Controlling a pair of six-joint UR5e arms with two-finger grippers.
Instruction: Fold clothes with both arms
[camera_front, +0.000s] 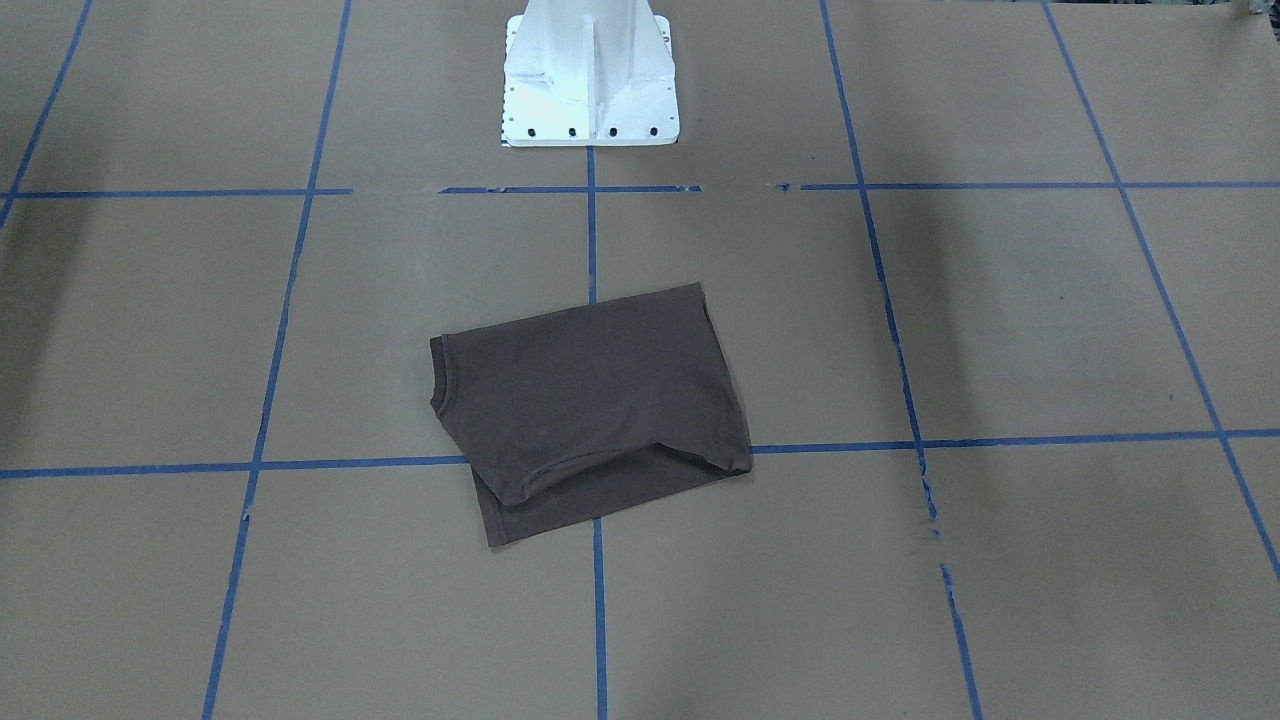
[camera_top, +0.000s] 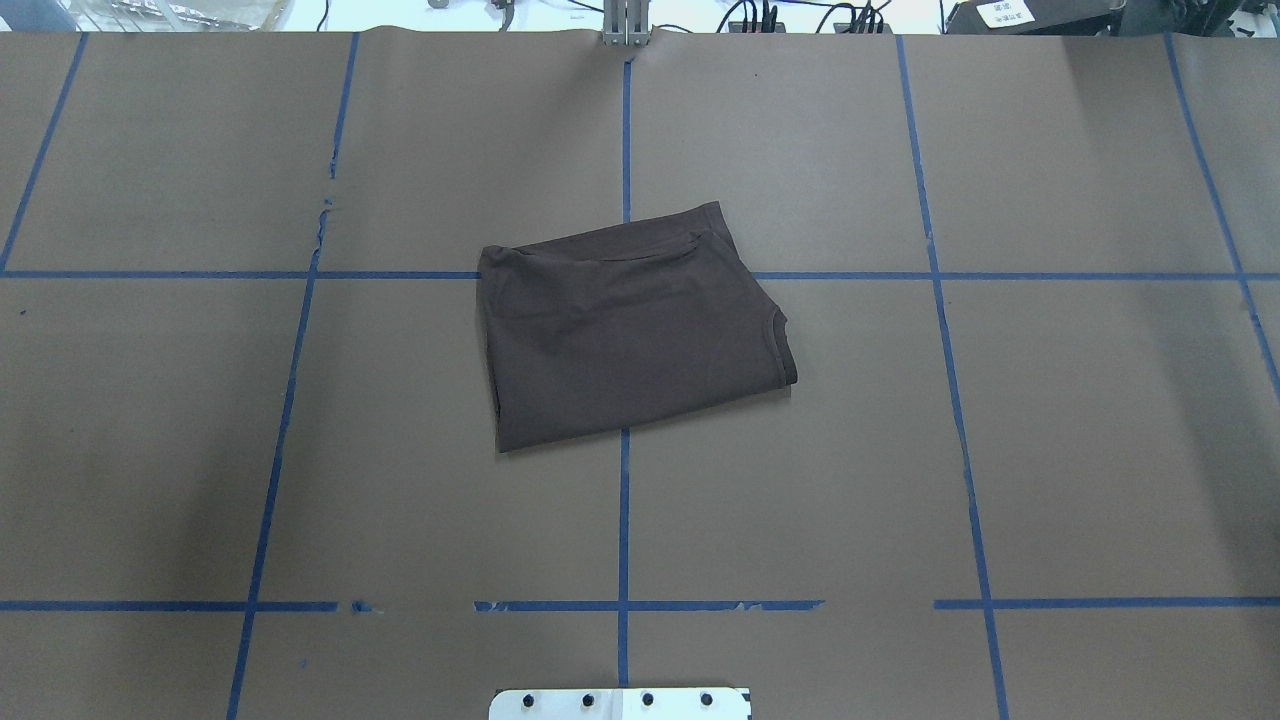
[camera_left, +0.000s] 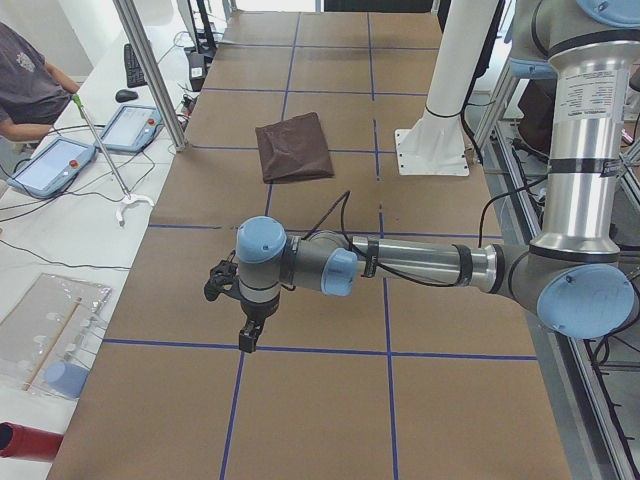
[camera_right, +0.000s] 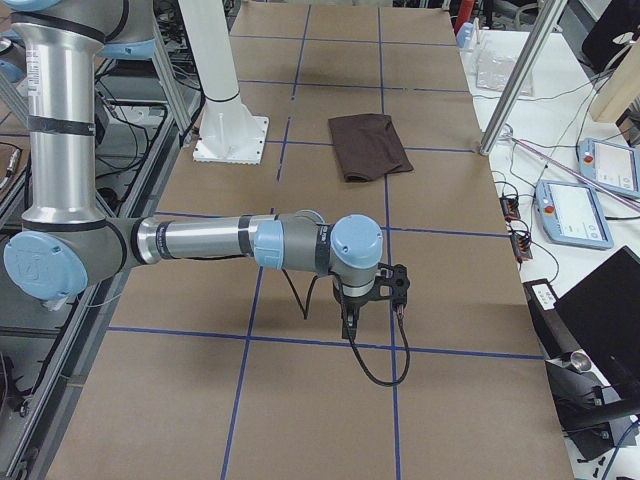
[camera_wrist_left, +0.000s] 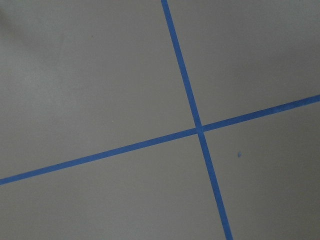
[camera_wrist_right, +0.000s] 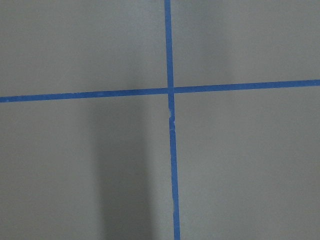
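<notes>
Left end effector (camera_left: 248, 335) and right end effector (camera_right: 350, 325) hover over tabletop (camera_top: 1050, 430); both wide open. Folded shirt (camera_top: 630, 340) lies well apart.

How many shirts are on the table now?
1. The folded shirt lies in the middle, over blue tape lines, ahead of the pedestal. Another beneath it would be hidden.
</notes>
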